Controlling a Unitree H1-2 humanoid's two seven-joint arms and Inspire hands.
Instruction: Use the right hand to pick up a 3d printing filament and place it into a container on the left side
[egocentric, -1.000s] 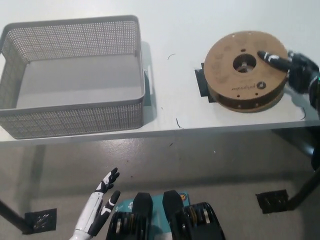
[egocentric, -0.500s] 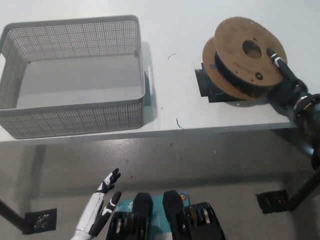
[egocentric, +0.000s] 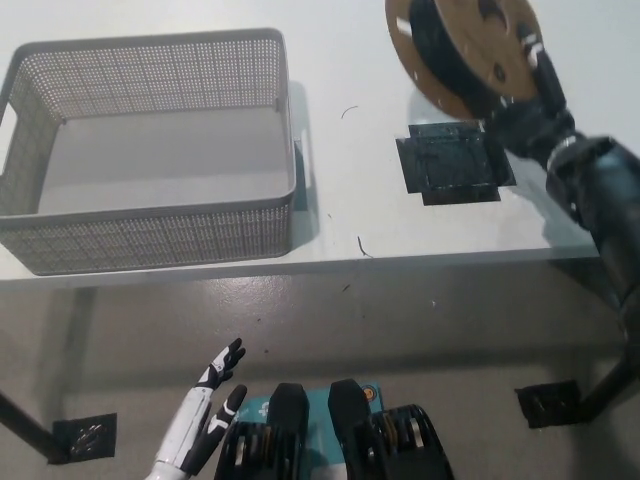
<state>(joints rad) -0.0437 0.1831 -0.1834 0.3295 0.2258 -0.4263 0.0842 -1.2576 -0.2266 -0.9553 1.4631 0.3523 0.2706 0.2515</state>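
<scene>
- Lifted since 1 second ago, the filament spool (egocentric: 462, 52) has gone from lying flat on the table to hanging tilted in the air at about 1 o'clock in the head view, partly cut off by the top edge
- Beneath where it lay, 1 dark square mat (egocentric: 455, 163) is now uncovered on the white table (egocentric: 340, 200)
- Black and reaching in from 3 o'clock, the right hand (egocentric: 530, 105) has its fingers closed around the spool's rim, gripping the brown cardboard flange with dark filament showing between the 2 flanges
- Resting low at 7 o'clock, below the table edge, the white left hand (egocentric: 205, 425) has its fingers spread apart and holds nothing
- Progress: the pick-up looks done, since the spool is clear of the table; the carry leftward and the release are left
- At 10 o'clock sits the grey mesh basket (egocentric: 150, 235), well apart from the spool, with nothing visible inside it
- Count: 1 spool, 1 basket, 1 mat, 2 robot hands
- Next, as a judgement, the arm must swing the spool across the table toward 10 o'clock, clear the basket's near wall, and lower it before letting go
</scene>
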